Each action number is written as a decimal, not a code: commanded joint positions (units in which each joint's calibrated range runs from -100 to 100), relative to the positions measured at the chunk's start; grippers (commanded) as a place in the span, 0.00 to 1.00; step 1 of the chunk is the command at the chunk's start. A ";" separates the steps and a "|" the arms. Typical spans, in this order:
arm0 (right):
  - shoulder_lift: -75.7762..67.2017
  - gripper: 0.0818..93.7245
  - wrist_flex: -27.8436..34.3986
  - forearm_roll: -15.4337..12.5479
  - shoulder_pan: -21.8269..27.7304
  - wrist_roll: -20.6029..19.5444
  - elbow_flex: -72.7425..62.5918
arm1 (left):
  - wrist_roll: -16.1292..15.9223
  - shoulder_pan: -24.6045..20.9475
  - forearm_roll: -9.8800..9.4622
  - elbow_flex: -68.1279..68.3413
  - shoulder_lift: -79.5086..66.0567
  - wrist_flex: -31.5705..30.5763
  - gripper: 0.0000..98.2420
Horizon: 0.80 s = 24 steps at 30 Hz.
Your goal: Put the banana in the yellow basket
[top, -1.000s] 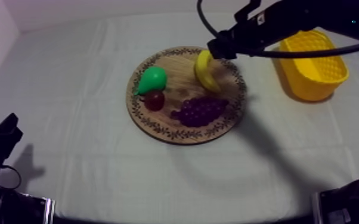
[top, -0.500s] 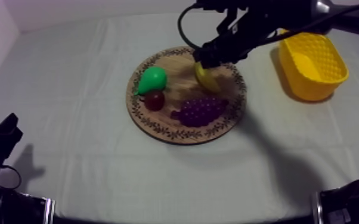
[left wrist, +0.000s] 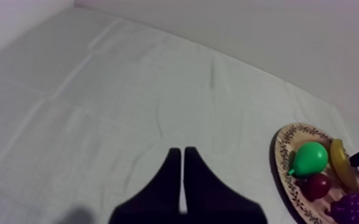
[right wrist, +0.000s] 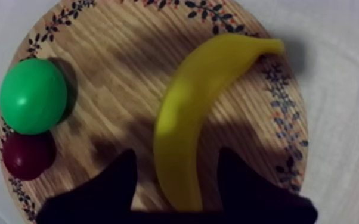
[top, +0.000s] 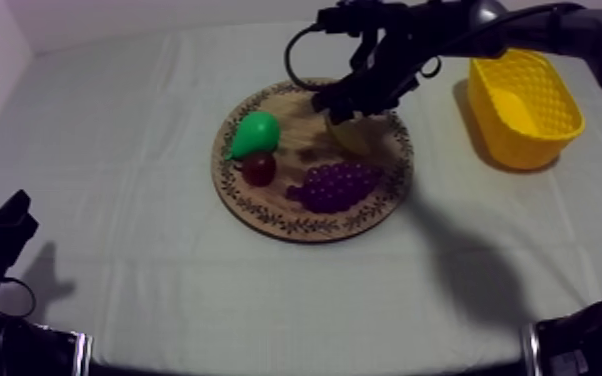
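Lowered since a second ago, right gripper (right wrist: 176, 155) straddles the banana (right wrist: 201, 89) near its end, fingers spread; its length runs straight ahead. Left gripper (left wrist: 182, 152), pressed together, sits far off.

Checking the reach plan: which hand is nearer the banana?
Right. The right hand is open astride the banana on the wooden board; the left hand sits shut over bare cloth, well away from the board.
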 commanded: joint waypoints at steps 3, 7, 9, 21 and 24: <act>2.08 0.43 -0.24 0.53 -0.33 -0.36 -1.29 | 0.02 -0.03 0.01 0.02 0.00 0.00 0.00; 3.79 0.42 -0.85 0.76 -0.52 -0.54 -2.33 | 0.02 -0.03 0.01 0.02 0.00 0.00 0.00; 4.53 0.39 -1.60 0.78 -0.56 -0.30 -2.70 | 0.02 -0.03 0.01 0.02 0.00 0.00 0.00; 7.65 0.15 -2.72 0.55 0.07 -0.12 -5.92 | 0.02 -0.03 0.01 0.02 0.00 0.00 0.00; 7.76 0.14 -2.75 0.47 0.25 0.01 -6.23 | 0.02 -0.03 0.01 0.02 0.00 0.00 0.00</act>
